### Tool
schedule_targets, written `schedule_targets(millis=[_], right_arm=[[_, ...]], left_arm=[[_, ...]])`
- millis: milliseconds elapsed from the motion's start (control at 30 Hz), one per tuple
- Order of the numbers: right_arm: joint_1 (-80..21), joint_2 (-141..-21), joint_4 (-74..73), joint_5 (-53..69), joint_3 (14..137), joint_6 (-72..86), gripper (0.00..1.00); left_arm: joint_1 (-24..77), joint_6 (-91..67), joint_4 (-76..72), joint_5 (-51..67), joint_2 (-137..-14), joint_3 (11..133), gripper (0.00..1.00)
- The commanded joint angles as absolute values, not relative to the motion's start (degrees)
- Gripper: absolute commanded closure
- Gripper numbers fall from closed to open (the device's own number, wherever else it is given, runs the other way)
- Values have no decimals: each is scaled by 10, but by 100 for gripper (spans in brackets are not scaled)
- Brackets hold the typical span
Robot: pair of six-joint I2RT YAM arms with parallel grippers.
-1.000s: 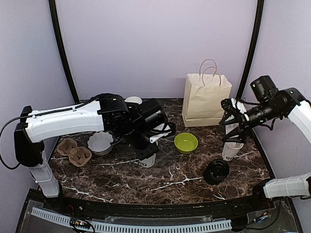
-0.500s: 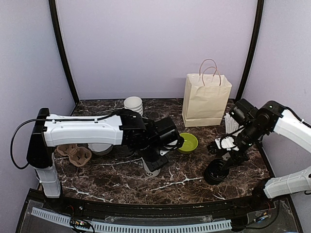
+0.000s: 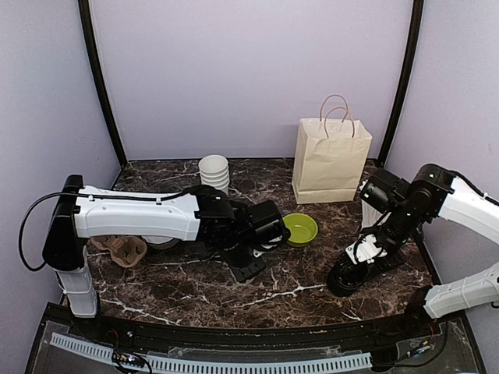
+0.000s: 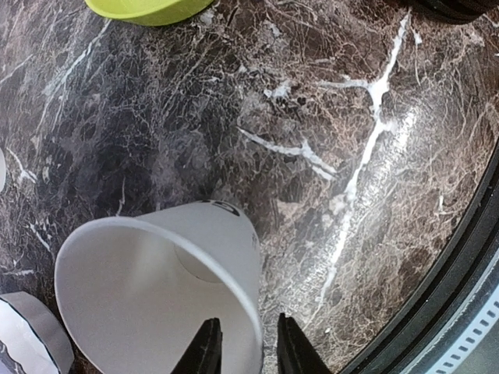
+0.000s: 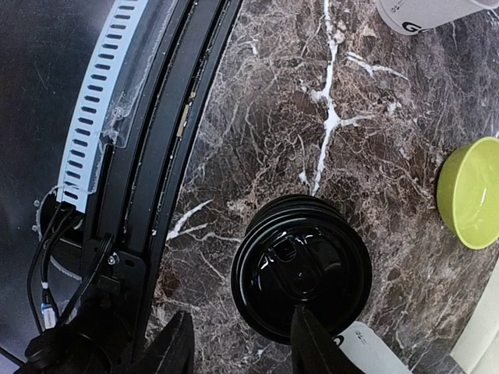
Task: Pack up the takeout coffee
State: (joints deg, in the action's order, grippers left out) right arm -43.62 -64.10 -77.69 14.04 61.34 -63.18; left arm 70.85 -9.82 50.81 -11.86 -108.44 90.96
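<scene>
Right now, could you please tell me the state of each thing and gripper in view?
Left gripper: open.
White cup: lidless, empty, rim between that gripper's fingers.
Right gripper: open.
Black lids: stacked, on no cup, right beside that gripper.
Green bowl: upright, empty.
Paper bag: upright.

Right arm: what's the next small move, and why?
Probably lower slightly and close on the rim of the top black lid. The right gripper hangs open over it, one finger over the lid, the other outside, and the white cup stands uncovered.
</scene>
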Motion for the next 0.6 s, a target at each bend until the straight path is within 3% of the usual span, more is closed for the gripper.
schedule_targets(millis=[0,367,567], right_arm=[[-476,-641,-794,93,613,-641,58],[-524,-650,-760,-13,548,-657,64],[-531,-664,-729,-29,534,-659,59]], left_arm=[[716,-109,497,-127,-1053,901,67],[721,-105,391,-106,-971,837,53],[720,-109,367,-136,-954,807,47]])
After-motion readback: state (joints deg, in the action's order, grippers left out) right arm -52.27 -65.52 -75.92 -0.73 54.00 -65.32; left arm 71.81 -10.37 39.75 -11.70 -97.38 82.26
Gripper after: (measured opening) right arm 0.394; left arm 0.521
